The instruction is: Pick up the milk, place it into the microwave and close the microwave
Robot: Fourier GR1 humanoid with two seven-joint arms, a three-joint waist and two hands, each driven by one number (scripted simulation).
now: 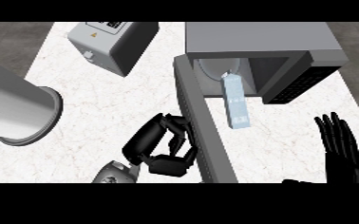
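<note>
- Pale blue-white milk carton (236,103), centre right
- Grey microwave (259,38), upper right
- White, faintly veined marble counter (91,118)
- Black hands: left hand (157,144), right hand (341,147)

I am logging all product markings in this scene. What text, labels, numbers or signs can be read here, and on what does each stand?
No text here can be read.
Grey box, top face: a small yellow triangular sign, no words legible.
Milk carton: pale blue print, unreadable.
Microwave: dark keypad panel, no figures legible.
</note>
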